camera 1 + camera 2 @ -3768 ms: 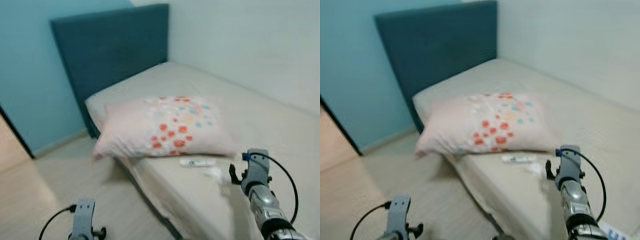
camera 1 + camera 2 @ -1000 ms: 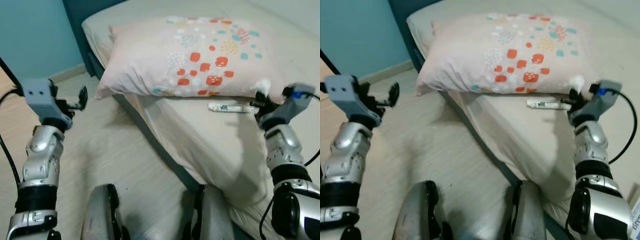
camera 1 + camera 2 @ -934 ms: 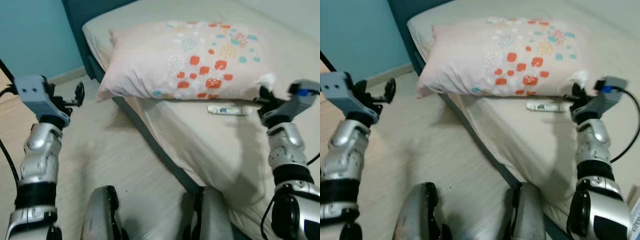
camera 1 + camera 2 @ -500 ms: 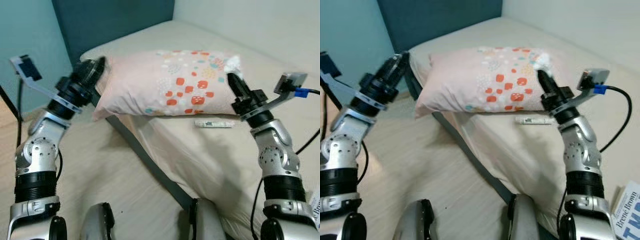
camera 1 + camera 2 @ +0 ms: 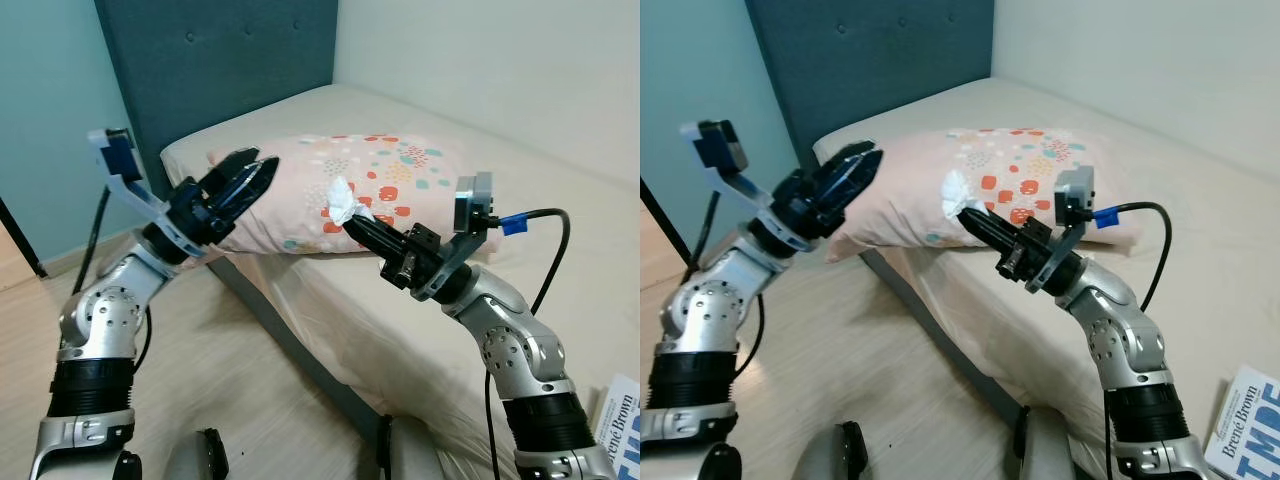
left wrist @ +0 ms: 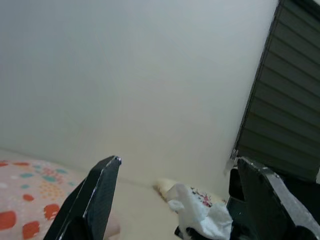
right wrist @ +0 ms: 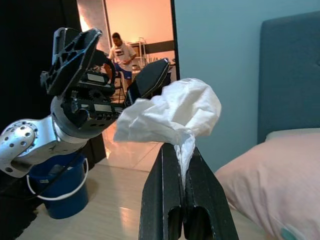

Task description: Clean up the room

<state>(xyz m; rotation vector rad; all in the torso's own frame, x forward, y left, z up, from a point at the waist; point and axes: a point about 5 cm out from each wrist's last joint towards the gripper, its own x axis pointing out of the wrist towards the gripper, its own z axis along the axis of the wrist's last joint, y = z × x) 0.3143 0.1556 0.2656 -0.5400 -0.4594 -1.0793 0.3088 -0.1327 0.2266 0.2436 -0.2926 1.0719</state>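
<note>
My right gripper (image 5: pixel 352 224) hides the lower end of the tissue (image 5: pixel 341 201) between its closed fingers. Behind my right arm, part of the pillow (image 5: pixel 400 170) is covered. The book (image 5: pixel 1246 424) is cut by the picture edge.

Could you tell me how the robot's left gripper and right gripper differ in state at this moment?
The left gripper has its black fingers spread open and holds nothing; the right gripper is shut on a crumpled white tissue. The left is raised near the floral pillow's end; the right points toward the left. Only the right hovers above the bed.
</note>
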